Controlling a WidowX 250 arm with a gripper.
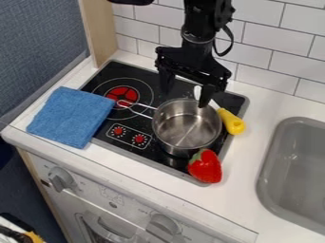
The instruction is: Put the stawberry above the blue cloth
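Note:
The black gripper [185,96] hangs open above the back of the stove, over the rear rim of the steel pot, with nothing between its fingers. The red strawberry [205,167] with a green top lies at the stove's front right corner, just in front of the pot. At the left, the folded blue cloth [71,116] lies flat, partly over the stove's left edge and partly on the white counter.
A steel pot [186,126] stands on the black stove [136,78], its wire handle pointing left. A yellow-handled utensil [230,121] lies right of the pot. The grey sink [293,166] is at the right, and a tiled wall [284,56] runs behind.

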